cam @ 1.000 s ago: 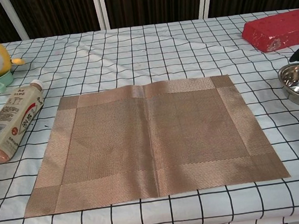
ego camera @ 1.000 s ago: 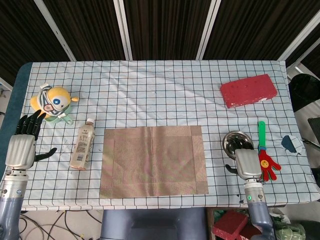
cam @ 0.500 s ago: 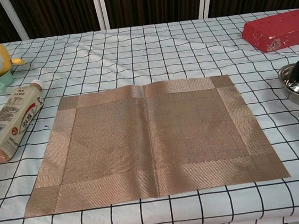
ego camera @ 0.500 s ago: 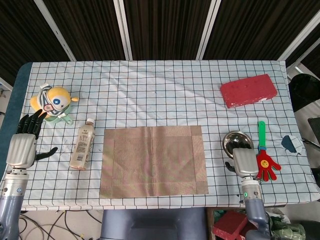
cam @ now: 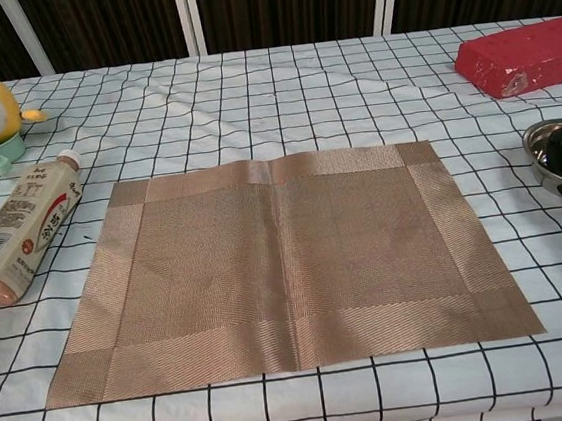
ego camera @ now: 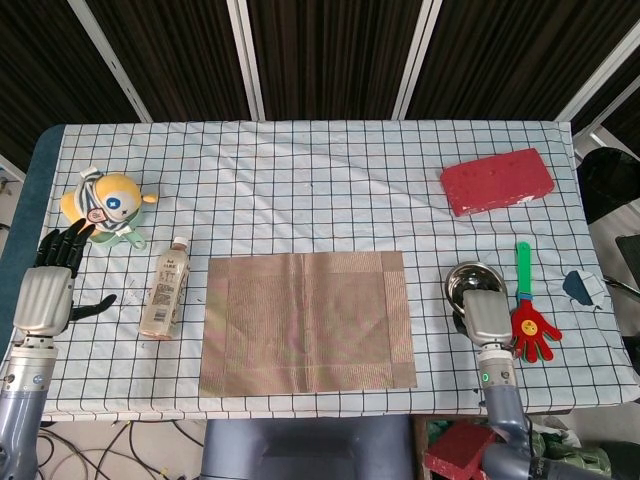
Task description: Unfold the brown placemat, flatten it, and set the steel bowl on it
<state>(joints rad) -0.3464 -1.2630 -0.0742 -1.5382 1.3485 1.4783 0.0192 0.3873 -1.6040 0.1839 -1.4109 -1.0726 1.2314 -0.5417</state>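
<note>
Two jobs look done, my brown placemat [ego camera: 308, 323] lies open and flat, but the steel bowl [ego camera: 469, 282] sits beside it on the desk [ego camera: 300, 180], my right robot hand [ego camera: 487, 320] over it with a grip I cannot tell, left robot hand [ego camera: 48, 290] open.

placemat [ego camera: 307, 323]: flat, unfolded | steel bowl [ego camera: 466, 280]: right of it | right robot hand [ego camera: 487, 318]: over bowl

bottle [cam: 19, 231] label with printed characters too small to read, no other legible text
</note>
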